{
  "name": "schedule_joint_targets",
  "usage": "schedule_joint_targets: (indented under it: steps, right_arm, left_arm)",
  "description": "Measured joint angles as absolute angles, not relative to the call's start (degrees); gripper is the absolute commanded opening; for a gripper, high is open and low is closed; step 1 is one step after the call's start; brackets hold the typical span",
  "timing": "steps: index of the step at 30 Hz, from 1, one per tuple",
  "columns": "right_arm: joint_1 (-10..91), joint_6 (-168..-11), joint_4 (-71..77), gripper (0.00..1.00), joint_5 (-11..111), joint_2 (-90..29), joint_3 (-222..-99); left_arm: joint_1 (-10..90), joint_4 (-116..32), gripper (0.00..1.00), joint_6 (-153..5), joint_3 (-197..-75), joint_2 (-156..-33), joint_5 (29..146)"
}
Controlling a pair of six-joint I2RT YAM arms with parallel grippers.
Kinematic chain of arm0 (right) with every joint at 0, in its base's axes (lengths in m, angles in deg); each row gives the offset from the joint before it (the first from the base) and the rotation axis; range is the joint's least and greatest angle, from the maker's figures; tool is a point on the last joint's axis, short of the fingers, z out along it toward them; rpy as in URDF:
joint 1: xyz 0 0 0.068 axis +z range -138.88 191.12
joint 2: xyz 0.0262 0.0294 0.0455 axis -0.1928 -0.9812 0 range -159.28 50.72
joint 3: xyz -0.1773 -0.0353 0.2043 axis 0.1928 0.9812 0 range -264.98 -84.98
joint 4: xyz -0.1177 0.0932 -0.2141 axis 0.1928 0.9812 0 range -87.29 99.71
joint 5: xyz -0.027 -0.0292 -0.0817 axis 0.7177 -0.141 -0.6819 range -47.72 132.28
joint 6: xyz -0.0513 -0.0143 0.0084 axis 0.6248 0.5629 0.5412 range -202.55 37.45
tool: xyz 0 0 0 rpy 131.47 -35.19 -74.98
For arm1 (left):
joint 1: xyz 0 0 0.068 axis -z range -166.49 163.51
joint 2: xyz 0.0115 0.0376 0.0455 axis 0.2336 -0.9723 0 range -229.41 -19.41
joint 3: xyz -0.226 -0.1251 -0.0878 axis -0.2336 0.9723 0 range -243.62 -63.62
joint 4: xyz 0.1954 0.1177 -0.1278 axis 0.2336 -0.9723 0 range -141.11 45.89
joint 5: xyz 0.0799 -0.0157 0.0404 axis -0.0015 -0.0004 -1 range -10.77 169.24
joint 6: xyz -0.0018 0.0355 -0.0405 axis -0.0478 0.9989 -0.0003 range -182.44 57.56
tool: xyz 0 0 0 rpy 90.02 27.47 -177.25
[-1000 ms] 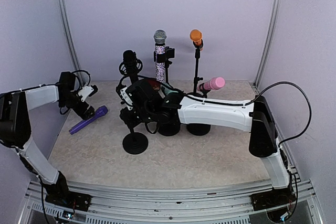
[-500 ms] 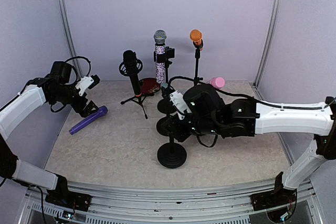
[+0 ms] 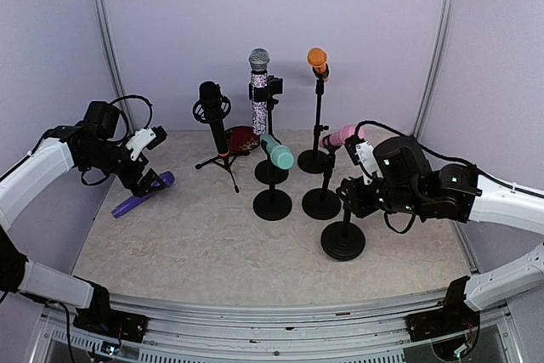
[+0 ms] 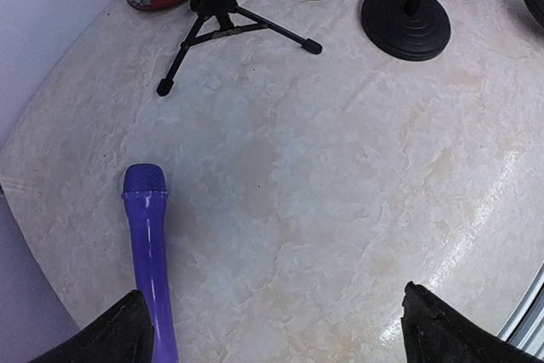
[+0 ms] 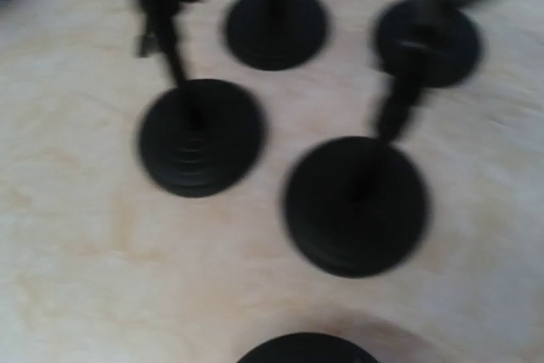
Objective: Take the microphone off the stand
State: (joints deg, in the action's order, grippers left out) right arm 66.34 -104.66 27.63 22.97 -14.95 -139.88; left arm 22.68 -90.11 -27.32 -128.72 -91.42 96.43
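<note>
The left fingers (image 4: 127, 329) stood wide apart and held nothing. Only the left wrist view showed this, with one dark tip in each bottom corner. In that view the purple mic (image 4: 149, 252) lay flat on the table (image 4: 340, 210), off any stand. Its head pointed away and its body ran down just beside the left tip, though whether they touched could not be told. The top view placed the mic near the left wall, with the fingers right above its upper end.

Further right stood a black mic (image 3: 210, 104) on a tripod (image 3: 223, 163). A red oval (image 3: 242, 138) lay just behind it, and the left wrist view alone showed its flowered pattern. Next came a glitter mic (image 3: 258, 91), upright on its stand. A teal mic (image 3: 277, 153) tilted on a stand in front of it. An orange mic (image 3: 317, 59) stood high on a thin pole, and a pink mic (image 3: 342, 135) lay tilted on a lower stand.

At the right, the right fingers (image 3: 351, 195) sat at the post of a bare stand (image 3: 342, 241) that held no mic and stood nearest the front. From above I could not tell whether they were clamped on it. The right wrist view was blurred and showed no fingers, only round black bases (image 5: 355, 206) from above, a pink smear at the top right and a teal one at the top left.
</note>
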Motion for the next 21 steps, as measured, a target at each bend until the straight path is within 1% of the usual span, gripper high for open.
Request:
schedule_joint_targets:
  steps: [7, 13, 17, 21]
  right_arm:
    - [57.97, -103.54, 29.14, 0.0, 23.56, -9.97, -138.41]
    - [44.39, -100.02, 25.89, 0.0, 26.44, -10.23, -136.42]
    - [35.32, -97.03, 21.19, 0.0, 29.37, -14.56, -136.25]
    - [29.18, -94.41, 16.6, 0.0, 32.24, -23.21, -139.81]
  left_arm:
    - [22.68, -90.11, 0.99, -27.54, -128.72, -91.42, 97.28]
    - [22.68, -91.66, 0.99, -27.43, -128.72, -91.42, 98.48]
    - [22.72, -92.39, 0.99, -27.43, -128.7, -91.4, 99.22]
    - [22.72, -92.41, 0.99, -27.43, -128.61, -91.03, 99.64]
